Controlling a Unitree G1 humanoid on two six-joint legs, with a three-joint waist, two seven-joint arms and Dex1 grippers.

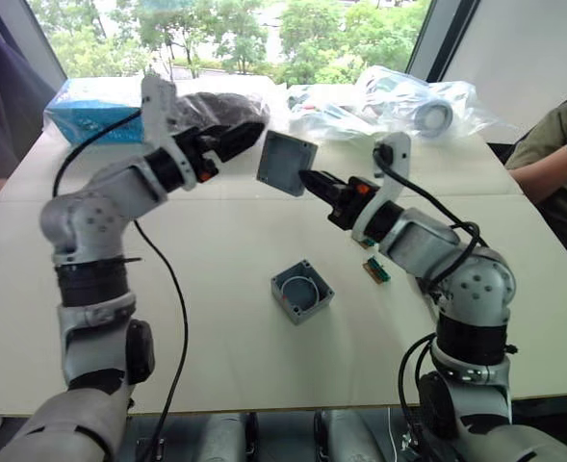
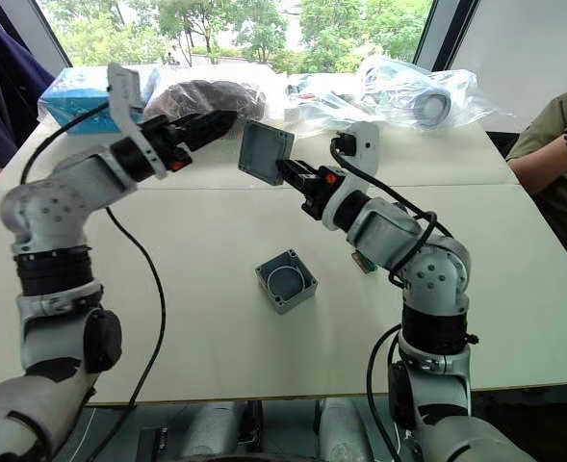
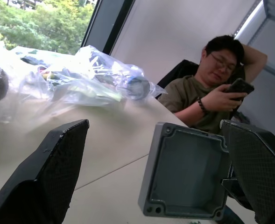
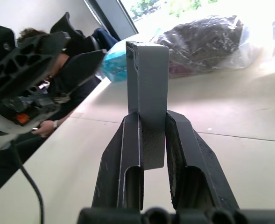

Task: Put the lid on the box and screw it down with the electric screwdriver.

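My right gripper (image 1: 307,180) is shut on one edge of the grey lid (image 1: 286,162) and holds it in the air over the far half of the table, its hollow side facing my left arm. In the right wrist view the lid (image 4: 148,79) stands on edge between the two fingers. My left gripper (image 1: 247,131) is open, with its tips close to the lid's other side; the lid (image 3: 186,170) shows between its spread fingers, unclamped. The box (image 1: 302,291) sits open side up on the table's middle, below the lid. The electric screwdriver is out of view.
Clear plastic bags (image 1: 408,101), a dark bagged bundle (image 1: 216,108) and a blue carton (image 1: 95,108) line the far edge. A small green connector piece (image 1: 376,269) lies by my right forearm. A person (image 1: 553,154) sits at the right edge, another at the left.
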